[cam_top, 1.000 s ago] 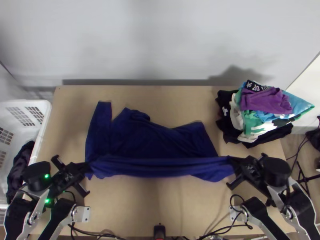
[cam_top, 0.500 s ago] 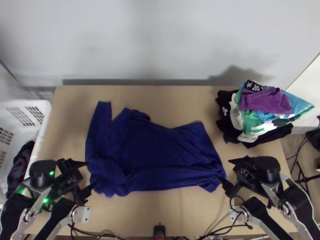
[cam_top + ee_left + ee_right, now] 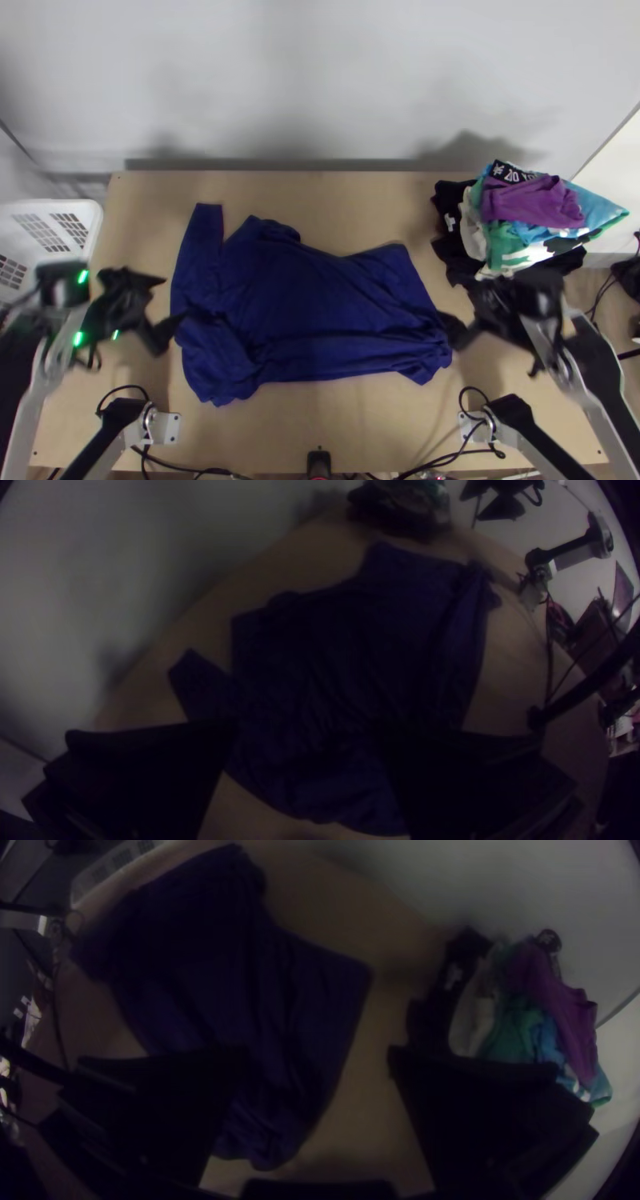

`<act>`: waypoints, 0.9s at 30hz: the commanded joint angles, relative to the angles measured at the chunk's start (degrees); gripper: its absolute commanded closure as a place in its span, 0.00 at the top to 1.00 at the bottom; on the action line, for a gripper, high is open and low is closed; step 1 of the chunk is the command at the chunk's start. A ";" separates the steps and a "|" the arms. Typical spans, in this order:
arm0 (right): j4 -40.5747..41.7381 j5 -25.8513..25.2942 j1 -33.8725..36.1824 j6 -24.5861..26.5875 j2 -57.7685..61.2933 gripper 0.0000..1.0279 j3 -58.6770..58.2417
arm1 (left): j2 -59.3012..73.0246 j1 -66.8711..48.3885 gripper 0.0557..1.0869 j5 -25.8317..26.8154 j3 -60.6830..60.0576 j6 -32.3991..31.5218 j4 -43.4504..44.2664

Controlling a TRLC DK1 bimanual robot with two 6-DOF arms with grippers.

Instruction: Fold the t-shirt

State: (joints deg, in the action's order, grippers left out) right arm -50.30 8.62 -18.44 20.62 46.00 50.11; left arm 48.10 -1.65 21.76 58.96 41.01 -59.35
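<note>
Blue t-shirt (image 3: pixel 320 308) lies loosely spread and creased across the middle of our light wooden desk (image 3: pixel 320 424).
Our left gripper (image 3: pixel 173 299) and right gripper (image 3: pixel 454 301) are at opposite ends of the shirt — both with jaws wide apart and gripping nothing. The cloth bunches up at its near left corner, while a narrow strip points toward the far edge. A pile of clothes (image 3: pixel 532 232) sits at the far right — a white basket (image 3: pixel 90 232) stands at the left.
</note>
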 commanded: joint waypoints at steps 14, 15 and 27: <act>-7.62 4.56 1.56 -7.35 44.09 0.93 36.73 | 64.14 -0.20 0.93 7.42 45.98 1.61 -10.78; -7.70 5.18 1.56 -6.91 45.67 0.93 37.17 | 65.99 -0.28 0.93 7.42 47.39 2.05 -12.37; -13.33 8.69 2.88 -0.14 66.15 0.93 44.99 | 71.17 -1.87 0.93 6.63 50.73 4.86 -20.72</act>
State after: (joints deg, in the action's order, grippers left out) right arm -60.64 15.92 -16.45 17.43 102.26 90.15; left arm 116.42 -3.44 28.88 106.98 44.69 -76.44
